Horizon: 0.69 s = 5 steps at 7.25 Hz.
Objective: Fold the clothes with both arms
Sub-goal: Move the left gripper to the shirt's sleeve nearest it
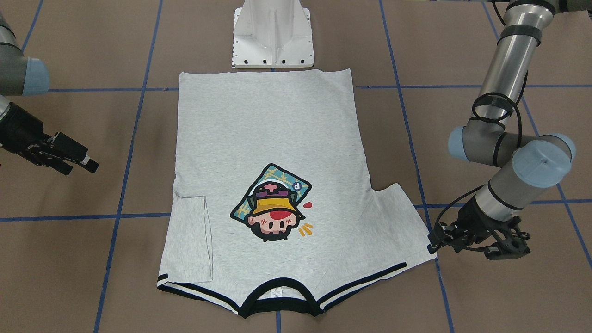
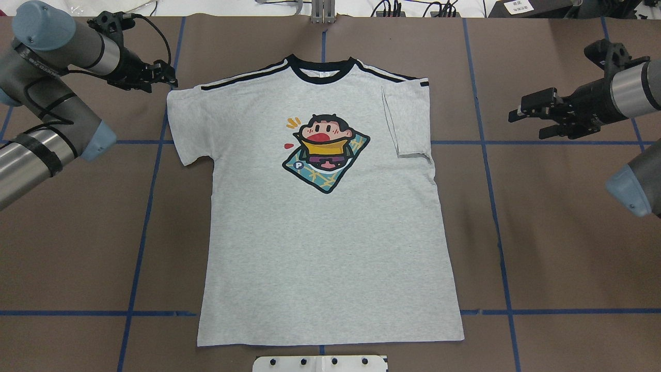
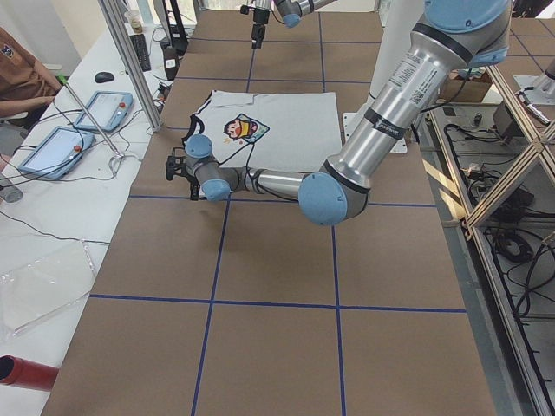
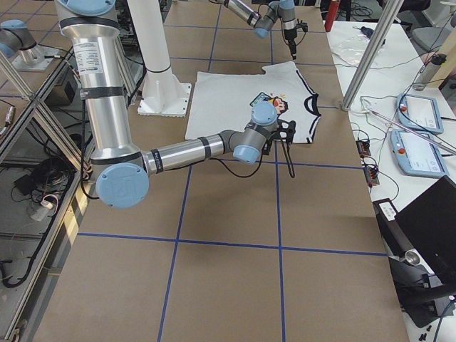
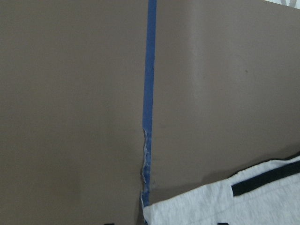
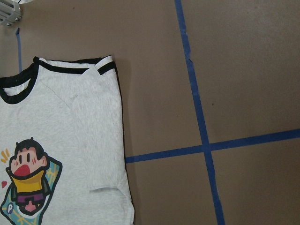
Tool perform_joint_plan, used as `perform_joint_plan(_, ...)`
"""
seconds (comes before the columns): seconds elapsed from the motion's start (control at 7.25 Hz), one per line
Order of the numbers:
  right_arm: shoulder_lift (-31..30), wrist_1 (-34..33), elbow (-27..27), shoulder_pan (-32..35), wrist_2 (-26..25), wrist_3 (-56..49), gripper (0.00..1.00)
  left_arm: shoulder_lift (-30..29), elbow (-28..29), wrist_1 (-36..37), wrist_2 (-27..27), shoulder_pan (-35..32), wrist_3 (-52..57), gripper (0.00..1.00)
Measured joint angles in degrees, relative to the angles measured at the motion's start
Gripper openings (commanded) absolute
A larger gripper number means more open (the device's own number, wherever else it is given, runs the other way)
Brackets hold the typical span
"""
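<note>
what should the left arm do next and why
Probably lower the left gripper onto the outer corner of the spread sleeve and grip it. The shirt lies flat, the other sleeve is already folded in, and this gripper is right beside the unfolded one.

Heather-grey T-shirt (image 2: 320, 248) with black collar (image 2: 320, 66), black-and-white shoulder stripes (image 2: 237, 78) and a cartoon print (image 2: 325, 152) in yellow, red, purple and teal. Brown tabletop (image 2: 557, 248) gridded with blue tape lines (image 2: 542, 312). Silver-grey left arm (image 2: 26, 160) and right arm (image 2: 630, 85), light-blue joint caps (image 2: 38, 18), black left pincer (image 2: 161, 80) and right pincer (image 2: 524, 121).
</note>
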Motion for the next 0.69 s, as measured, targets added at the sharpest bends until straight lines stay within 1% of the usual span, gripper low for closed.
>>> perform_joint_plan(0.14,-0.3,0.5,-0.1,0.0,-0.1,-0.1,1.00,-0.8,1.7,-1.0,0.4,0.1,-0.1,0.49)
perform_joint_plan(0.41,-0.4,0.8,-0.1,0.0,-0.3,-0.2,1.00,-1.4,3.0,-1.6,0.5,0.3,0.0,0.49)
perform_joint_plan(0.55,-0.3,0.8,0.0,0.0,-0.3,-0.1,1.00,-1.5,3.1,-1.7,0.5,0.6,0.0,0.46)
perform_joint_plan(0.69,-0.2,0.8,0.0,0.0,-0.3,0.0,1.00,-1.5,3.2,-1.7,0.4,1.0,0.0,0.39)
